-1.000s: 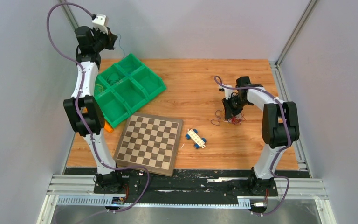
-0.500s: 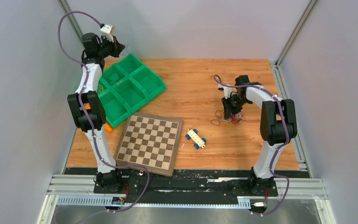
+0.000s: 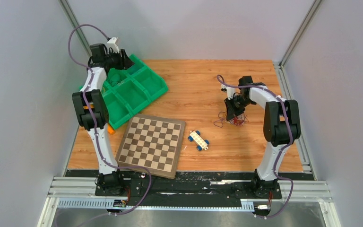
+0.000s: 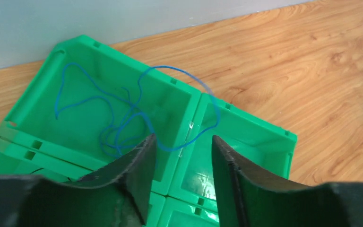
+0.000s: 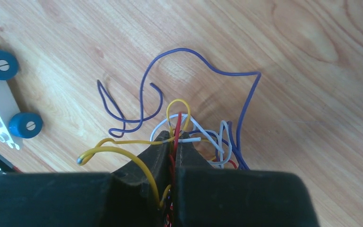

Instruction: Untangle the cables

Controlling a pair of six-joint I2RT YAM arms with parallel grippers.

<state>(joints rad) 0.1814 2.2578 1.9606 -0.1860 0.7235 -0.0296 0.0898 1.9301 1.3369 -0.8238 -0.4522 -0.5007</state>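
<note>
A thin blue cable (image 4: 123,101) lies looped in a far compartment of the green bin (image 4: 113,47), with one end draped over a divider. My left gripper (image 4: 183,142) hovers just above it, open, with nothing between its fingers; in the top view the left gripper (image 3: 123,61) is over the bin's far corner. On the right of the table, my right gripper (image 5: 175,137) is shut on the knotted clump of cables (image 3: 231,120), with red and yellow strands pinched between its fingers. A purple cable (image 5: 246,101), a yellow cable (image 5: 118,151) and a white cable (image 5: 203,130) spill out onto the wood.
A chessboard (image 3: 152,144) lies near the front centre. A white toy car with blue wheels (image 3: 198,140) sits between the board and the clump, close to my right gripper. A small orange object (image 3: 109,128) lies beside the bin's near corner. Walls enclose the table.
My left arm has come down from high by the back wall to just over the bin, and its jaws have opened, letting go of the blue cable. The right arm has barely moved.
</note>
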